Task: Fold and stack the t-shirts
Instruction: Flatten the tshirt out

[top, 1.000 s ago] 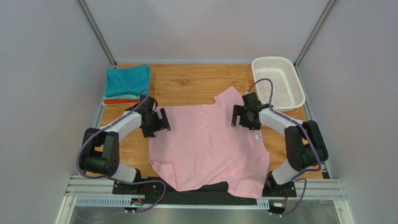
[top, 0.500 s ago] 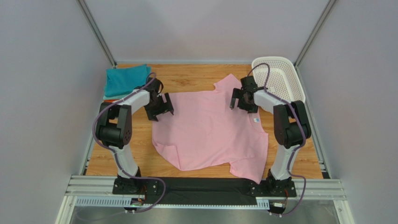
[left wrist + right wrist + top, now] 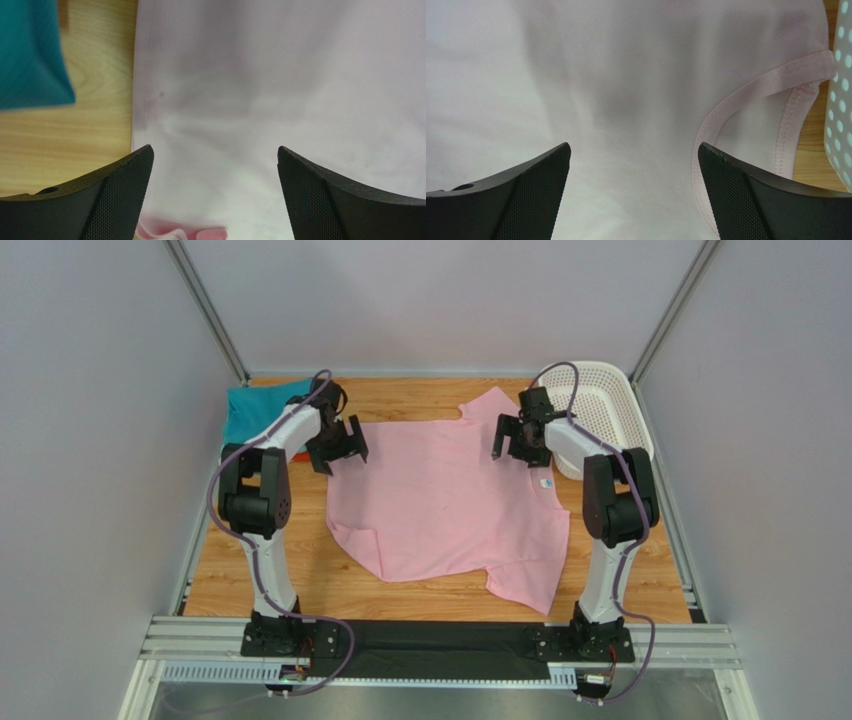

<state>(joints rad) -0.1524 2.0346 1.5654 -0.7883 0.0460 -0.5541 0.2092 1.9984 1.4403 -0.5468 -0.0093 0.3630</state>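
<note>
The soft light pink t-shirt (image 3: 450,505) lies flat under both grippers. The left gripper (image 3: 338,445) has its fingers spread wide over the shirt's left edge and pinches nothing. The right gripper (image 3: 517,440) is spread wide too, by the neck band (image 3: 751,100). I think they hang at the far corners so the shirt lies smooth for folding. The shirt fills the middle of the wooden table (image 3: 420,405). A white plastic basket with holes (image 3: 610,375) sits far right. A folded teal t-shirt (image 3: 250,410) sits far left, likely where the stack goes.

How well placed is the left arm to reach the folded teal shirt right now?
Probably yes. The left gripper is open and empty over the edge of the pink t-shirt, and the teal shirt lies close beside it with only a strip of table between them.
</note>
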